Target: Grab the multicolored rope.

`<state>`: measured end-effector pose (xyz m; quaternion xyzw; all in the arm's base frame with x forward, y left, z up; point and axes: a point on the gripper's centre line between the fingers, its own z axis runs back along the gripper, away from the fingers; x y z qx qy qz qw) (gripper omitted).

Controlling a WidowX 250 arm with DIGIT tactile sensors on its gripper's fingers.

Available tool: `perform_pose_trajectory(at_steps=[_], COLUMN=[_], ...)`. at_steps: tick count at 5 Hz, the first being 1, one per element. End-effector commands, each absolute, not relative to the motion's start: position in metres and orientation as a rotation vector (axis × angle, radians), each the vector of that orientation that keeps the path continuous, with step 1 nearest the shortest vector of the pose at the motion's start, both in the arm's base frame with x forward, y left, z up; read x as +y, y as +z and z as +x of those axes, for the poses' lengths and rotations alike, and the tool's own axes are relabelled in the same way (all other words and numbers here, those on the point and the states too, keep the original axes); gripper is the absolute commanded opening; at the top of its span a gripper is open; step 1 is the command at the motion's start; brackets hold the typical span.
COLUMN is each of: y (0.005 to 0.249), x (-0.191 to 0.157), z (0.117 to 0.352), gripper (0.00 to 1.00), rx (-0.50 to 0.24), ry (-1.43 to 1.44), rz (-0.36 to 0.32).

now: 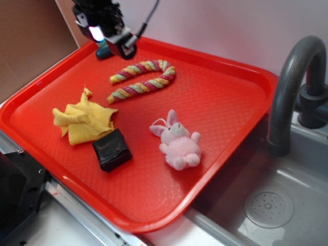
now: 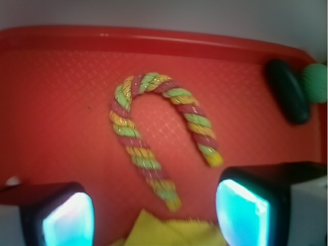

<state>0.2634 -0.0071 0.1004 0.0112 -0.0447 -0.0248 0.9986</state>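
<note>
The gripper (image 1: 115,38) is held above the left part of the red tray (image 1: 241,107), clear of everything on it. In the wrist view its 2 fingers (image 2: 66,220) are seen spread wide apart, with nothing between them.

The multicolored rope (image 1: 146,77) lies flat on the tray, bent into a hook shape. In the exterior view it is placed just below and to the right of the gripper, not touched by it. In the wrist view the rope (image 2: 154,133) is seen ahead of the open fingers, with its 2 ends pointed back toward them and its curved bend turned away.

A yellow cloth (image 1: 84,120) is crumpled nearer the camera than the rope, and its edge is seen between the fingers at the bottom of the wrist view. A black block (image 1: 111,149) is set touching the cloth's near edge. A pink plush bunny (image 1: 177,143) lies well apart from the gripper, toward the tray's right side. A dark green object (image 2: 288,92) is partly hidden behind the gripper in the exterior view.
</note>
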Motion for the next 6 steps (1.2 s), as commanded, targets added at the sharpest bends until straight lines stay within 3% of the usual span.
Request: perform_pose_trajectory(at_steps=[1, 2, 3, 4, 5, 6], y=[0.064, 0.047, 0.028, 0.015, 0.014, 0.02], x=[-0.022, -0.026, -0.028, -0.025, -0.024, -0.024], z=[0.288, 0.285, 0.281, 0.278, 0.275, 0.274], gripper=[1.0, 1.0, 1.0, 0.49, 0.0, 0.0], rx=[-0.034, 0.011, 0.064, 0.103, 0.122, 0.109], ry=[-0.082, -0.127, -0.169, -0.16, -0.137, -0.123], rz=[0.045, 0.023, -0.05, -0.073, -0.024, -0.008])
